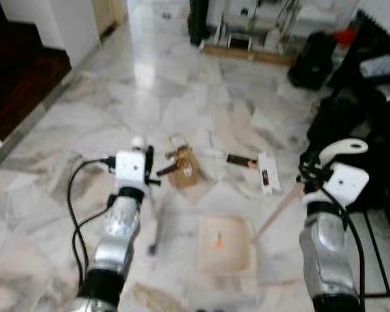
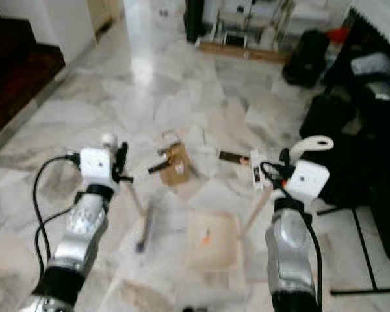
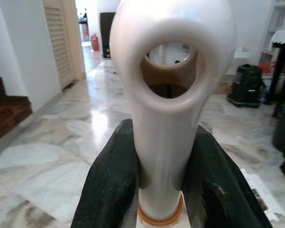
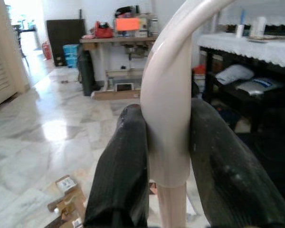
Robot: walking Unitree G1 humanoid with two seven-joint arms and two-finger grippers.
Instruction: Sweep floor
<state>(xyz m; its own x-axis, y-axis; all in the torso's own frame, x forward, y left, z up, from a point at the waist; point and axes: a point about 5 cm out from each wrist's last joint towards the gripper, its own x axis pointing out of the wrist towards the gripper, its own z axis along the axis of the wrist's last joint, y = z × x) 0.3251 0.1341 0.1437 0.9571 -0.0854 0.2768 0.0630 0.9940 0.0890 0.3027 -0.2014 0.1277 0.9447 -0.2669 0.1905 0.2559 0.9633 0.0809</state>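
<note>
Marble floor (image 1: pixel 84 117): litter scattered ahead of robot. Dustpan (image 1: pixel 225 250): tray flat on floor between the arms, its handle clamped in right gripper (image 4: pixel 167 142). Broom (image 1: pixel 154 224): handle clamped in left gripper (image 3: pixel 159 164), head near dustpan. Cardboard scrap (image 1: pixel 184 168), small packets (image 1: pixel 268 173): unswept, just beyond. Step judged: gathering; next, reach broom past litter, draw toward dustpan.

Litter (image 1: pixel 182 168) ahead; black bags (image 1: pixel 312 60) crowd right.

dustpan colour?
Pale cream dustpan, small orange mark inside; clearest in the left eye view, on the floor between both arms.
</note>
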